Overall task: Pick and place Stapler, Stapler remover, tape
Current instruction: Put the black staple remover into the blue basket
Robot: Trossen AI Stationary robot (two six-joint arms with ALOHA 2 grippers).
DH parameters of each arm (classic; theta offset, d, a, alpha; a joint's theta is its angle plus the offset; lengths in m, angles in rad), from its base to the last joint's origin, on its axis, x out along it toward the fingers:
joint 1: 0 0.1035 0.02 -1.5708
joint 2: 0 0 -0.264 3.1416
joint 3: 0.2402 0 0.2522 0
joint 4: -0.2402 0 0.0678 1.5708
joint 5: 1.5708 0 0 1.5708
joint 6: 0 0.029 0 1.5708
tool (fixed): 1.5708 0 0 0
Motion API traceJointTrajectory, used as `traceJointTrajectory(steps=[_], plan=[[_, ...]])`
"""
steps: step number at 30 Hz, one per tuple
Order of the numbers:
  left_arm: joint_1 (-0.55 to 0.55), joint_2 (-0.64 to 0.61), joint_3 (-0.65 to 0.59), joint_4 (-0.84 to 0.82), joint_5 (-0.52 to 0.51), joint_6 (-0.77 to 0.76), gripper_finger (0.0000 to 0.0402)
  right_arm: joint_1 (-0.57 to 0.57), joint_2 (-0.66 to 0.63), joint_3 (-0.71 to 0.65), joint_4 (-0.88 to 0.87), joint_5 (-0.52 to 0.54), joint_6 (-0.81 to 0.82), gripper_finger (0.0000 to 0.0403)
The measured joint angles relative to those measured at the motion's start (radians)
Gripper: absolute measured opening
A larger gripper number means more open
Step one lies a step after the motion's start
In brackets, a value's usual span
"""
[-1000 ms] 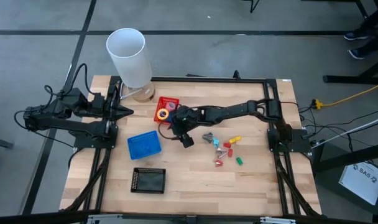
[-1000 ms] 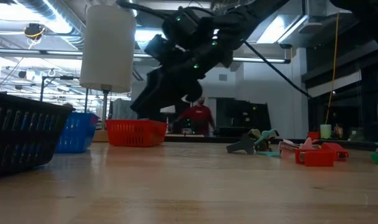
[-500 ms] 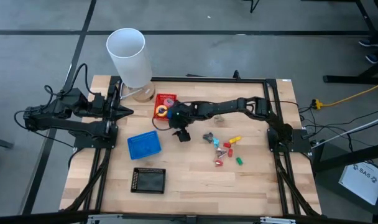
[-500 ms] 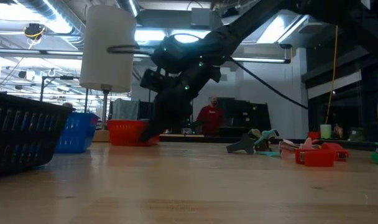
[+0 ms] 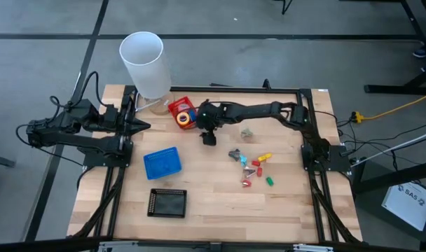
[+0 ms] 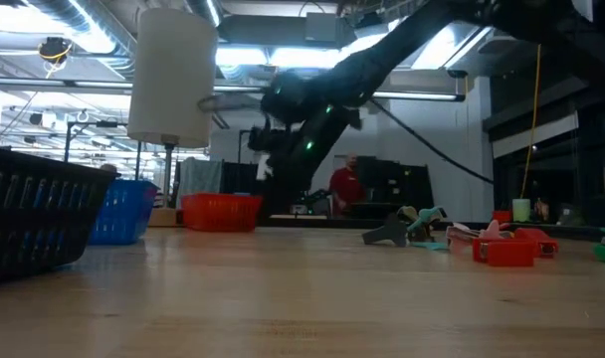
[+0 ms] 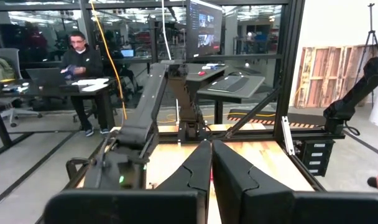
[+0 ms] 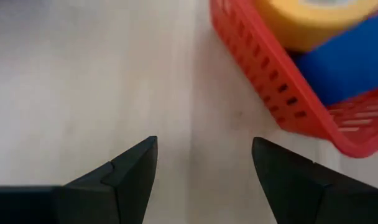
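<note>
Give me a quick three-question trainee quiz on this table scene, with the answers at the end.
1. True or false: the right gripper has its fingers open with nothing between them.
2. Which basket holds the yellow tape roll: A red, B blue, C black?
3. Fill in: the left gripper, waiting at the table's left edge, has its fingers ____.

Key: 1 true. 2 A, the red basket; the blue basket and black basket sit nearer the front. 3 shut.

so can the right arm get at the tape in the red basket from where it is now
Probably yes. The right pincer is open and empty just beside the red basket, and the yellow tape and blue tape lie uncovered inside; only the basket's low wall stands between.
</note>
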Motion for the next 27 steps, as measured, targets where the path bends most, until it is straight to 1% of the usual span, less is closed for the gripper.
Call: traceJointTrajectory(steps=[3,6,9,12,14,18,22,27], plan=[[0.0,0.0,0.0,0.0,0.0,0.0,0.0013,0.021,-0.106,-0.095,0.035,-0.003,0.007,0.0262],[0.0,0.0,0.0,0.0,0.0,0.0,0.0012,0.053,-0.238,-0.244,0.112,0.008,0.022,0.0262],[0.0,0.0,0.0,0.0,0.0,0.0,0.0009,0.094,-0.373,-0.396,0.172,0.074,0.023,0.0262],[0.0,0.0,0.0,0.0,0.0,0.0,0.0008,0.14,-0.498,-0.518,0.203,0.15,0.023,0.0262],[0.0,0.0,0.0,0.0,0.0,0.0,0.001,0.163,-0.58,-0.593,0.206,0.166,0.046,0.0262],[0.0,0.0,0.0,0.0,0.0,0.0,0.0013,0.184,-0.75,-0.729,0.213,0.167,0.137,0.0262],[0.0,0.0,0.0,0.0,0.0,0.0,0.001,0.184,-0.926,-0.87,0.216,0.169,0.309,0.0262],[0.0,0.0,0.0,0.0,0.0,0.0,0.0009,0.186,-1.125,-1.058,0.301,0.169,0.443,0.0262]])
